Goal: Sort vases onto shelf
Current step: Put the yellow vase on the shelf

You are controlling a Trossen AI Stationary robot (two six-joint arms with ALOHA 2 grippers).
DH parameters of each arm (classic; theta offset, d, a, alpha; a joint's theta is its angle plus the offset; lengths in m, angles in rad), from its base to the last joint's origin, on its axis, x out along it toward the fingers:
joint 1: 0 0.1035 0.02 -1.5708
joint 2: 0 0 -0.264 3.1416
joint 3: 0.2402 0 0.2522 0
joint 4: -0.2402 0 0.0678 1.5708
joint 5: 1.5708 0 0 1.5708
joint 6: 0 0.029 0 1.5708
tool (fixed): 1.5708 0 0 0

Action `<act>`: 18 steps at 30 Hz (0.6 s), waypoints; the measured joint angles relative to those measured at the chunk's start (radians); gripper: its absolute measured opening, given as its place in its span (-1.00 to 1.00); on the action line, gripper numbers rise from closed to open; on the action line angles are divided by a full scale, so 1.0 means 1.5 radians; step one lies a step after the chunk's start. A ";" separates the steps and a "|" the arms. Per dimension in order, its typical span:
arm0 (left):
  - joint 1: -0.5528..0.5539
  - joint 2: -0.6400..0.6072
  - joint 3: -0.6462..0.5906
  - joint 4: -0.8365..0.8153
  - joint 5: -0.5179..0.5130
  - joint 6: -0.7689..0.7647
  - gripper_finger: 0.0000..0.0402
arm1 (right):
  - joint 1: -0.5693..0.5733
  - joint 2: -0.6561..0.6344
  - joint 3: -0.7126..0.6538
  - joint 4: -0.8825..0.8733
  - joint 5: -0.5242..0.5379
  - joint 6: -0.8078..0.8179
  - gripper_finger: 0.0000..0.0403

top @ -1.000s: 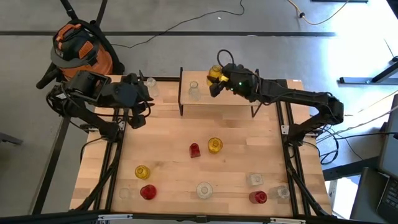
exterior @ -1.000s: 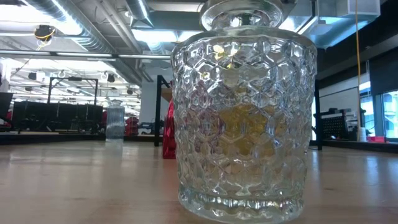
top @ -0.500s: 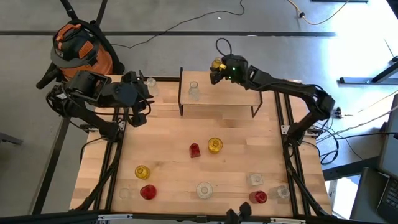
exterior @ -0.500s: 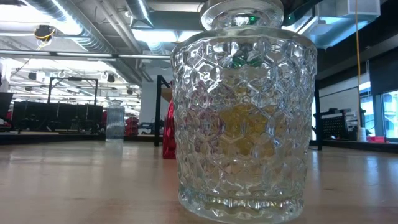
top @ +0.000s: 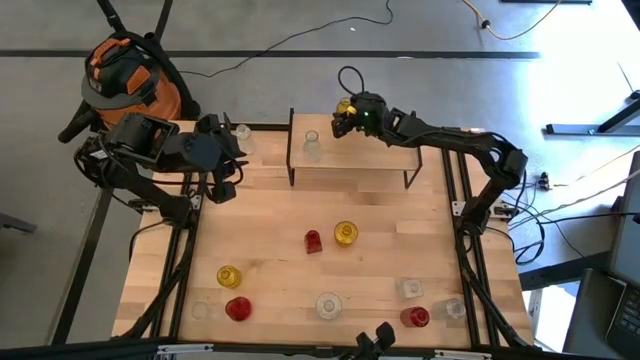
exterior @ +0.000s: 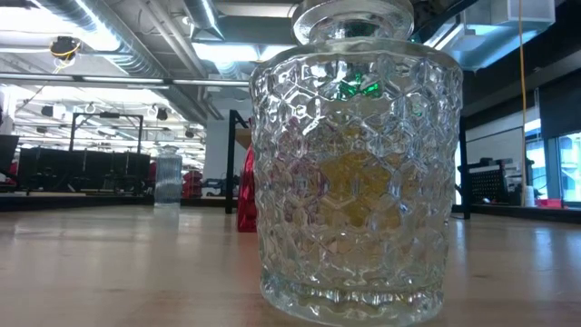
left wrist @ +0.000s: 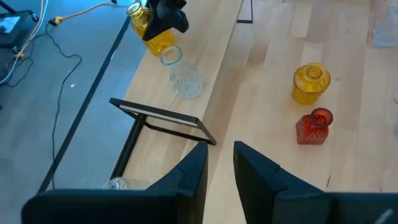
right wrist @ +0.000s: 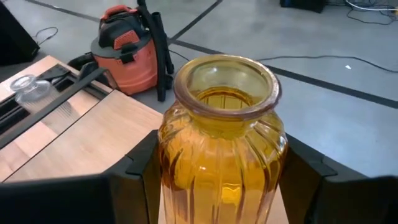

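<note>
My right gripper point(top: 344, 116) is shut on a yellow ribbed vase point(right wrist: 222, 143) over the far edge of the shelf point(top: 365, 155), a small light-wood board on black legs. The vase also shows in the left wrist view point(left wrist: 151, 35). A clear vase point(top: 312, 146) stands on the shelf's left part. My left gripper point(left wrist: 221, 165) waits near the table's far left corner, empty, its fingers a narrow gap apart. Several yellow, red and clear vases stand on the tabletop, among them a red one point(top: 313, 241) and a yellow one point(top: 346, 233). My right gripper pinches the yellow vase's ribbed body point(right wrist: 168, 168) just below the neck, one finger point(right wrist: 138, 177) on each side. The fingers come from the table's right, slanting down. The vase stands upright in the hold; I cannot tell whether its base touches the shelf.
A clear vase point(top: 242, 132) stands at the table's far left corner by the left arm. Near the front edge stand a yellow vase point(top: 229, 277), red vases point(top: 238, 309) point(top: 415, 317) and clear ones point(top: 328, 305) point(top: 411, 289). A clear honeycomb vase point(exterior: 354, 173) fills the low view.
My right gripper has lowered the yellow vase over the shelf's far edge. The vase has stayed upright in the shut fingers.
</note>
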 joint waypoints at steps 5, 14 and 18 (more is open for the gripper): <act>0.000 0.000 0.000 0.000 -0.008 0.001 -0.66 | 0.000 0.000 0.000 -0.002 -0.002 -0.014 0.00; 0.000 0.000 0.000 0.000 -0.008 0.001 -0.66 | 0.001 0.000 0.000 -0.020 0.032 -0.015 0.57; 0.000 0.000 0.000 0.000 -0.008 0.001 -0.66 | 0.001 0.000 0.000 -0.017 0.028 -0.015 0.61</act>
